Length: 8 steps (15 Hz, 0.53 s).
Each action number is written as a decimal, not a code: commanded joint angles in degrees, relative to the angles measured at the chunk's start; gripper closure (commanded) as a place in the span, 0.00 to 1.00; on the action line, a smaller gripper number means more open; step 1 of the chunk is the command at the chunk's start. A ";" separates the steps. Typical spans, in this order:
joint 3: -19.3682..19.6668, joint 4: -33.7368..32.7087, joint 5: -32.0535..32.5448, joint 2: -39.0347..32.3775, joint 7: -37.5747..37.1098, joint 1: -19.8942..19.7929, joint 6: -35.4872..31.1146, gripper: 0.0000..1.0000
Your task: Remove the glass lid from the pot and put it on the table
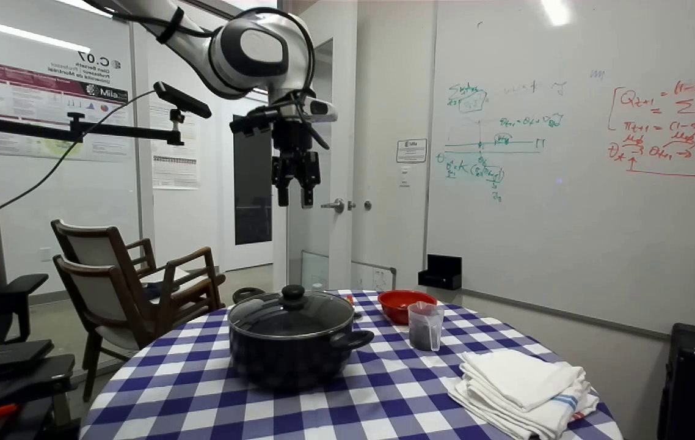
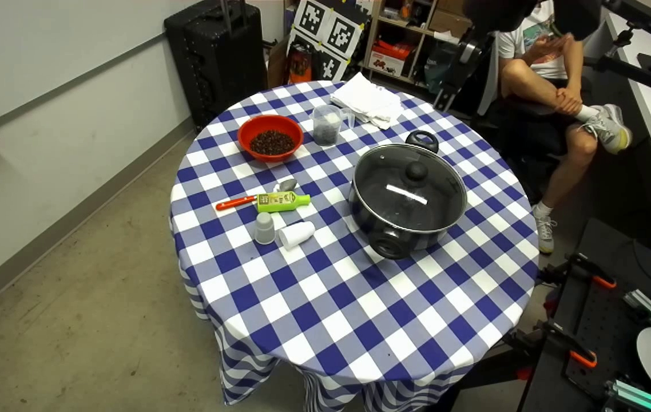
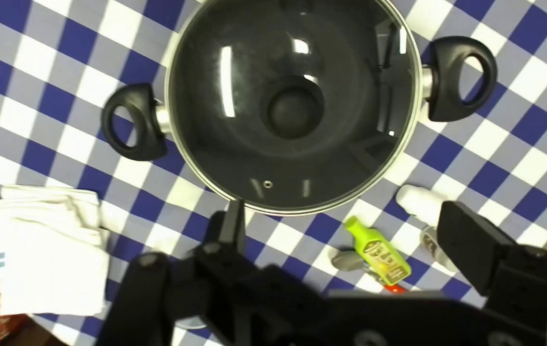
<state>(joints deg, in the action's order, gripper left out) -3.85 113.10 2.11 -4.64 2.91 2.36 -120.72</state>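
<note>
The glass lid (image 1: pixel 289 321) lies on the black pot (image 1: pixel 289 365), with its black knob at the centre. The lid (image 2: pixel 405 197) and the pot (image 2: pixel 366 222) also show in an exterior view. They stand on the table (image 1: pixel 201 394) with the checkered cloth. My gripper (image 1: pixel 295 201) hangs high above the pot, pointing down, open and empty. In the wrist view the gripper (image 3: pixel 343 209) has its fingers wide apart with nothing between them. The lid (image 3: pixel 254 144) shows ahead of the fingers, its upper edge cut off, and both handles of the pot (image 3: pixel 444 79) are visible.
A red bowl (image 2: pixel 245 147) with dark bits and a clear measuring cup (image 2: pixel 325 129) stand near the pot. Folded white cloths (image 1: pixel 521 388) lie at the table's edge. A green bottle (image 2: pixel 282 201), a red-handled spoon (image 2: pixel 235 203) and two small shakers (image 2: pixel 297 233) lie beside the pot.
</note>
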 commanded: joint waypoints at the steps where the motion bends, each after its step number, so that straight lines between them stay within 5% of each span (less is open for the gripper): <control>1: -1.40 -5.58 -3.44 -5.70 3.87 1.37 2.44 0.00; 8: -1.10 -7.35 0.91 -11.74 -0.87 2.52 8.32 0.00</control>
<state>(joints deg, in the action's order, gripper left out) -5.83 108.41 0.97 -13.39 4.17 4.13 -115.61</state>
